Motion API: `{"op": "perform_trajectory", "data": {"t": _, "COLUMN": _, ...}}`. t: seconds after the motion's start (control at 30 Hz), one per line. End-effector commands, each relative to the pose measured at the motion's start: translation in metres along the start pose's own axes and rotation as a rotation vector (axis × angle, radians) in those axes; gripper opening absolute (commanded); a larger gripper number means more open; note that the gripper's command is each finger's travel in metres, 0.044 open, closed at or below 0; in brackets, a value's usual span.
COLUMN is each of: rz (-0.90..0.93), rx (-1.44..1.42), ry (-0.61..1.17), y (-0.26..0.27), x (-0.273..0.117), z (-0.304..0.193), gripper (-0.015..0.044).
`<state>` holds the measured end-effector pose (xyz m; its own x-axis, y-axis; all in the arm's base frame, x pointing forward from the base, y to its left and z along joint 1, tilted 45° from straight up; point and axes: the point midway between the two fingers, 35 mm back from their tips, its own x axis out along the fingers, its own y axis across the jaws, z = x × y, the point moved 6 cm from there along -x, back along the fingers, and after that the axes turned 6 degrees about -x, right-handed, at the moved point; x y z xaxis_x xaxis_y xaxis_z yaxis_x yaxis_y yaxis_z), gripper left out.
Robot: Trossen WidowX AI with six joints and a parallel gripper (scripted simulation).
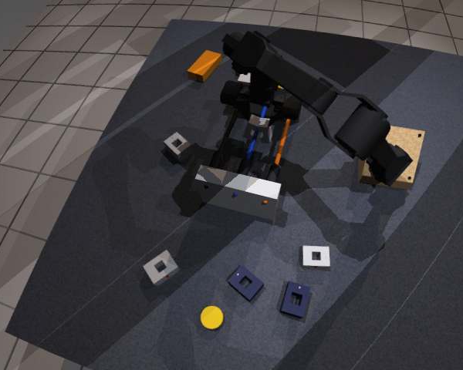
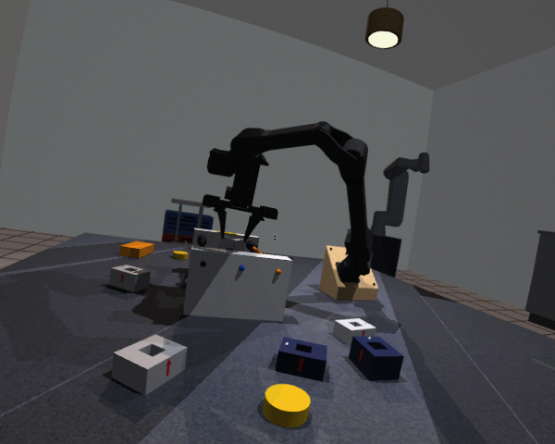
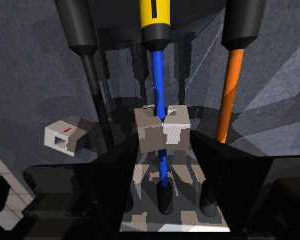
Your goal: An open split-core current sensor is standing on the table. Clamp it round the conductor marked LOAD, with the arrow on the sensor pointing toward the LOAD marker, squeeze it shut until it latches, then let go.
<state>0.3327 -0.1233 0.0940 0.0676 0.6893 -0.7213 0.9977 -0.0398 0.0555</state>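
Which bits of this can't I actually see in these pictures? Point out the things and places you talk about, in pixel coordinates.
- Underside of the clamp (image 1: 259,120) (image 3: 176,131) around the blue wire (image 1: 251,149) (image 3: 159,82): hidden by the clamp itself, wrist view.
- Top of the yellow marker (image 3: 155,12): cut off by the wrist view's upper edge.
- Any latch on the clamp: too small, wrist view.
- Blue wire's middle: behind the white block (image 2: 237,287), exterior view.

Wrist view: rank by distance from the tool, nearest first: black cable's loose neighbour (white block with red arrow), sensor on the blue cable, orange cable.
1. Sensor: between the fingers, around the blue cable.
2. Orange cable: right of it in view.
3. White block: far left, beyond the black cable.
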Motion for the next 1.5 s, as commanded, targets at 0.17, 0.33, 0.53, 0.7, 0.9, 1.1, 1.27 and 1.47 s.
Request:
{"op": "perform_trajectory", "data": {"t": 0.17, "rz": 0.004, "rx": 0.006, "ry": 0.002, "y": -0.001, "x": 0.000, "z": 0.000, "gripper": 0.0394}}
{"op": "perform_trajectory", "data": {"t": 0.33, "rz": 0.004, "rx": 0.006, "ry": 0.002, "y": -0.001, "x": 0.000, "z": 0.000, "gripper": 0.0440}}
{"op": "perform_trajectory", "data": {"t": 0.53, "rz": 0.012, "rx": 0.004, "ry": 0.000, "y": -0.001, "x": 0.006, "z": 0.000, "gripper": 0.0440}}
{"op": "perform_trajectory", "data": {"t": 0.7, "rz": 0.041, "rx": -0.004, "ry": -0.004, "y": -0.002, "x": 0.028, "z": -0.001, "gripper": 0.0440}}
{"op": "perform_trajectory", "data": {"t": 0.9, "rz": 0.041, "rx": -0.004, "ry": -0.004, "y": -0.002, "x": 0.032, "z": -0.001, "gripper": 0.0440}}
{"op": "perform_trajectory", "data": {"t": 1.1, "rz": 0.041, "rx": -0.004, "ry": -0.004, "y": -0.001, "x": 0.041, "z": -0.001, "gripper": 0.0440}}
{"op": "perform_trajectory", "data": {"t": 1.27, "rz": 0.041, "rx": -0.004, "ry": -0.004, "y": -0.001, "x": 0.049, "z": -0.001, "gripper": 0.0440}}
{"op": "perform_trajectory", "data": {"t": 1.47, "rz": 0.041, "rx": -0.004, "ry": -0.003, "y": -0.001, "x": 0.058, "z": -0.001, "gripper": 0.0440}}
